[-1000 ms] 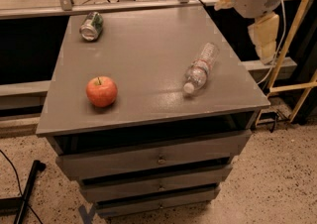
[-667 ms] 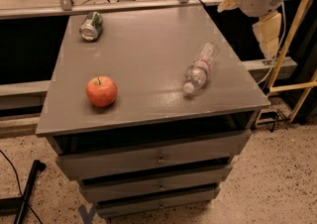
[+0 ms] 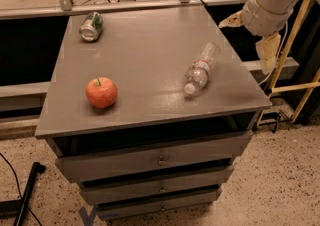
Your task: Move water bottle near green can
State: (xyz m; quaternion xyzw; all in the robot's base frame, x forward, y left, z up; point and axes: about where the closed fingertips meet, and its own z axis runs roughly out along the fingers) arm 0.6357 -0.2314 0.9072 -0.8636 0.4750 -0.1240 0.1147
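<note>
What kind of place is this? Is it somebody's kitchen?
Probably a robot test lab or workshop, not a kitchen. A plain grey drawer cabinet stands on a speckled floor with a metal rail behind it. A robot's gripper hangs beyond the cabinet's right edge.

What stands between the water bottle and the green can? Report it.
Nothing visible: only bare tabletop separates water bottle and green can. The apple sits off that line, toward the front. The gripper hangs beyond the tabletop's right edge.
</note>
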